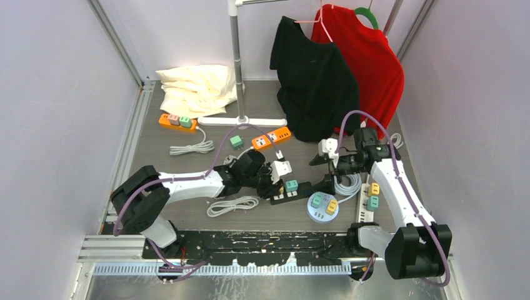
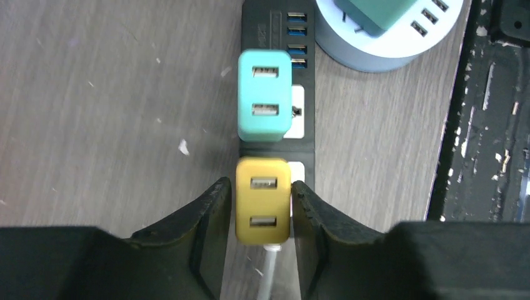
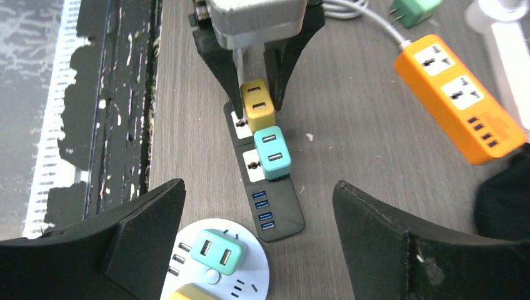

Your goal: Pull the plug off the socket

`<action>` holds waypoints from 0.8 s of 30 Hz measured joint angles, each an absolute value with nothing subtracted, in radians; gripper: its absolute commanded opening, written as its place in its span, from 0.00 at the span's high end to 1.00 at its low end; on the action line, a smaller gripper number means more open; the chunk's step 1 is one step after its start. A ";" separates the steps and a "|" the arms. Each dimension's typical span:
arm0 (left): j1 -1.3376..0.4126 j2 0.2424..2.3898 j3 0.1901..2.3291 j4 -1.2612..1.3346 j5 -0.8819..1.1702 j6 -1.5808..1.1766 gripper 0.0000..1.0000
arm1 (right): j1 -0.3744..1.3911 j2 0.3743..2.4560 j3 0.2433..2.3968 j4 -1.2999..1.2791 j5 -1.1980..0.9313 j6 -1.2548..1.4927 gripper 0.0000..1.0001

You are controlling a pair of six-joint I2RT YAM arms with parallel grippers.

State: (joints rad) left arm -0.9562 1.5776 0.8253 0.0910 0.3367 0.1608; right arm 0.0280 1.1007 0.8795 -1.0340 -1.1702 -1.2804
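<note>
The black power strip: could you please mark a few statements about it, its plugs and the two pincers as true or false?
1. The left pincer is shut on the yellow plug. True.
2. The teal plug lies loose on the table, away from the black power strip. False: it sits on the strip, right next to the yellow plug.
3. The right pincer is open and holds nothing. True.
4. Cables fill the strip's blue USB ports. False: all four ports are free.
</note>
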 measured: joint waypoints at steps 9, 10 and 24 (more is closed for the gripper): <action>-0.961 1.425 0.614 0.203 0.305 0.101 0.24 | 0.242 1.148 0.800 -0.823 -1.015 -1.200 0.31; -0.961 1.401 0.598 0.218 0.300 0.094 0.18 | 0.254 1.156 0.800 -0.803 -1.006 -1.191 0.31; -0.961 1.284 0.342 0.734 0.262 0.038 0.04 | 0.400 1.302 0.793 -0.592 -0.835 -1.059 0.33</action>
